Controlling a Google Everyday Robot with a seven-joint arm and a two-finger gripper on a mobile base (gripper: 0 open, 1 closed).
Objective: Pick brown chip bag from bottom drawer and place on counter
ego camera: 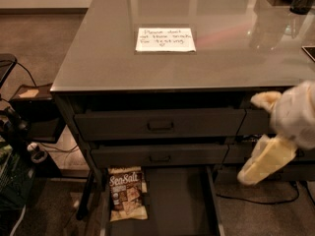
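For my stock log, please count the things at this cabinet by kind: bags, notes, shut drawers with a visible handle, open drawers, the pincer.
Open drawer, at the bottom: 1
Chip bag, in it: 1
Note, on the counter: 1
Shut drawers, handle visible: 2
Pincer, open, at the right by the drawer fronts: 1
Total: 6

Blurred claw point(249, 139), cropped at right
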